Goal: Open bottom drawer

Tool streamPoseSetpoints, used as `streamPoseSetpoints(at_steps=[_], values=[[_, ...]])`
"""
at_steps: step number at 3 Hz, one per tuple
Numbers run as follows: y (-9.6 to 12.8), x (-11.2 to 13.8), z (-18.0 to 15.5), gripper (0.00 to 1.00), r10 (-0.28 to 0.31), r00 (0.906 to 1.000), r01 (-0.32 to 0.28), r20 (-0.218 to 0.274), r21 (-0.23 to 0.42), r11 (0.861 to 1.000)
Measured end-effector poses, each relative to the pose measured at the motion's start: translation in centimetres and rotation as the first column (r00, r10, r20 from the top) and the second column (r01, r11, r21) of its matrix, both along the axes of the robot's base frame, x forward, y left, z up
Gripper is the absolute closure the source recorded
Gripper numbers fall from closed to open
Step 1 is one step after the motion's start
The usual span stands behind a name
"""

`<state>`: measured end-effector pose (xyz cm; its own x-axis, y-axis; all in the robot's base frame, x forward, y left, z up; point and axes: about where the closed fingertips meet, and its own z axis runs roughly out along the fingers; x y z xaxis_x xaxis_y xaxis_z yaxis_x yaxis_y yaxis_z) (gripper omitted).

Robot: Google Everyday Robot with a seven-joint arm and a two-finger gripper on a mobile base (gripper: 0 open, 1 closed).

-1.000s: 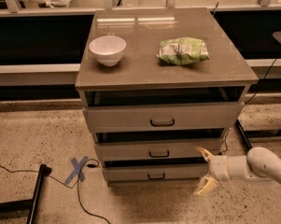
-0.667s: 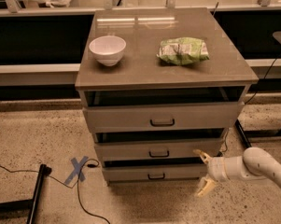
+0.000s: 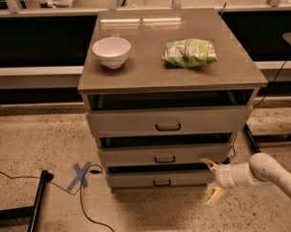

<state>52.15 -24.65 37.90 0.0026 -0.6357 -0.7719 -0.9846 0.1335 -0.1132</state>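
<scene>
A grey cabinet (image 3: 174, 76) holds three stacked drawers. The bottom drawer (image 3: 135, 180) is the lowest and shallowest, with a small dark bar handle (image 3: 162, 182). Above it are the middle drawer (image 3: 135, 157) and the taller top drawer (image 3: 135, 121). My gripper (image 3: 211, 180) reaches in from the right at the bottom drawer's right end. Its pale fingers (image 3: 214, 195) are spread wide with nothing between them. It is well to the right of the handle.
A white bowl (image 3: 111, 51) and a green snack bag (image 3: 189, 52) lie on the cabinet top. A blue tape cross (image 3: 80, 175), a black cable (image 3: 82, 202) and a black stand foot (image 3: 36, 204) are on the speckled floor at the left. A dark ledge runs behind.
My gripper has moved slightly down, still beside the right end of the bottom drawer. The drawers look unchanged.
</scene>
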Motion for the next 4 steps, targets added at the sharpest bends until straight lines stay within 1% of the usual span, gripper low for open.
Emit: streamPoseSetpoints(at_steps=[1, 2, 3, 4], values=[[0.2, 1.3, -3.6, 0.0, -0.011, 0.9995, 0.011, -0.029, -0.02, 1.0], [0.1, 1.9, -8.3, 0.0, 0.016, 0.9979, -0.018, -0.063, -0.029, 0.999], [-1.6, 1.8, -14.2, 0.0, 0.031, 0.9967, -0.032, -0.075, -0.01, 0.999], [-1.6, 1.8, -14.2, 0.0, 0.031, 0.9967, -0.032, -0.075, -0.01, 0.999]])
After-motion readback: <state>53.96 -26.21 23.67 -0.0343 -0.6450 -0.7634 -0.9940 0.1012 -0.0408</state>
